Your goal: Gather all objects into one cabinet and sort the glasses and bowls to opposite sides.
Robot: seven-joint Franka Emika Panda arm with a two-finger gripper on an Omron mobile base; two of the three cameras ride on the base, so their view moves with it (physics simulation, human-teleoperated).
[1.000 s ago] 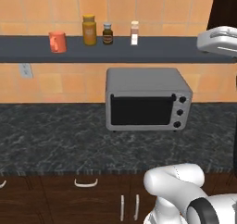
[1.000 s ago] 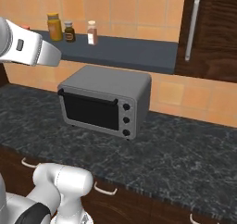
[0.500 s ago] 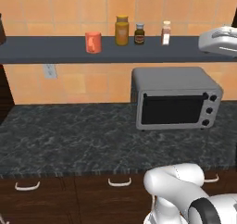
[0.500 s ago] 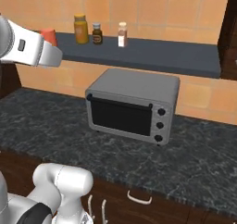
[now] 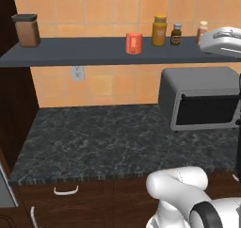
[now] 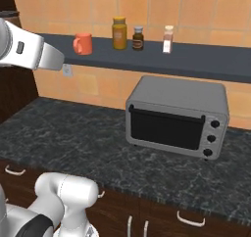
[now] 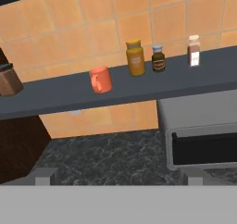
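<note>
1. Mug (image 5: 133,43): orange, with a handle, upright on the dark shelf (image 5: 70,55) above the counter (image 5: 103,137). In the hand view it sits at (image 7: 100,79), handle turned left.
2. Right of the mug on the shelf: yellow jar (image 5: 159,30), small dark jar (image 5: 176,34), pale shaker (image 6: 168,39). Near the mug but apart from it. Brown canister (image 5: 26,30) at the shelf's far left, well apart.
3. Toaster oven (image 6: 177,114) on the counter, below and right of the mug.
4. Gripper (image 7: 121,176): fingers spread wide, nothing between them. It is well short of the shelf, the mug ahead and slightly left of centre in the hand view.
5. Judgement: the mug is the likely pick; the approach is not yet begun. No cabinet interior, bowl or other cups in sight.
6. Risks:
   - An approach drifting right could knock the yellow jar, since it stands near the mug.
   - Closing across the handle rather than the body could twist the mug and tip it off the shelf edge.
   - Coming in low could strike the shelf's front edge.
   - The arm link (image 6: 27,47) is well short of the shelf; a wide swing could clip it.
</note>
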